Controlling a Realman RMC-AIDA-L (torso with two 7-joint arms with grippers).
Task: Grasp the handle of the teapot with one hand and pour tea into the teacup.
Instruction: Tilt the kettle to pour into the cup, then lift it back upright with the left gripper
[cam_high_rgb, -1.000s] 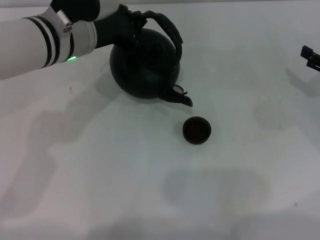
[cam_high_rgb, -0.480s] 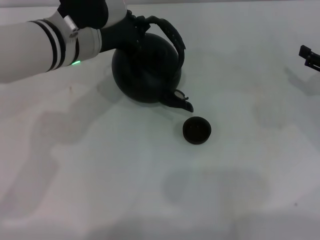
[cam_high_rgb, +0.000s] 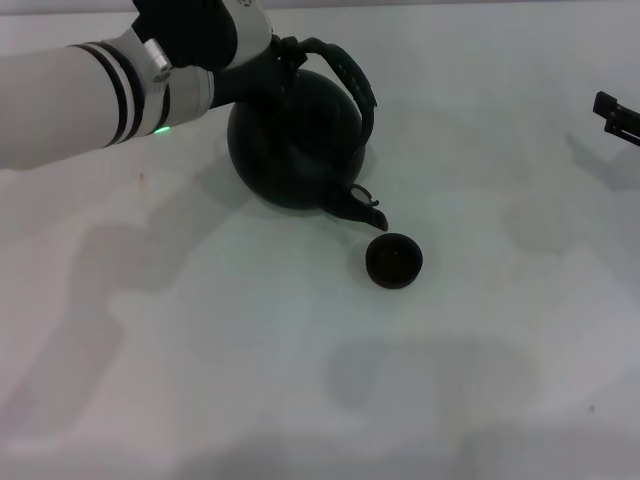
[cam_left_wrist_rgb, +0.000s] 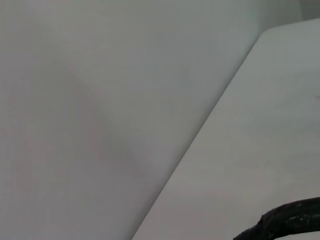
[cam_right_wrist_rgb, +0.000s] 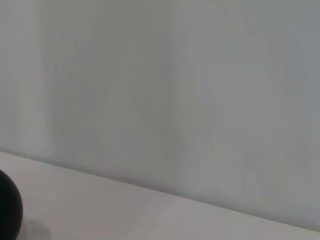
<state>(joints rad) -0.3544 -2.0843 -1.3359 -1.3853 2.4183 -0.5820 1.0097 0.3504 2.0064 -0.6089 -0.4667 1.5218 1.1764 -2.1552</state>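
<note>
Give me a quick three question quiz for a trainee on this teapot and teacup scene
1. True or false: the teapot stands upright on the table.
2. Which hand is at the handle? A) left hand B) right hand
3. Fill in: the spout points down toward the ____.

Key: 1. False, it is tilted with the spout low. 2. A; the right hand sits apart at the table's right edge. 3. teacup.
</note>
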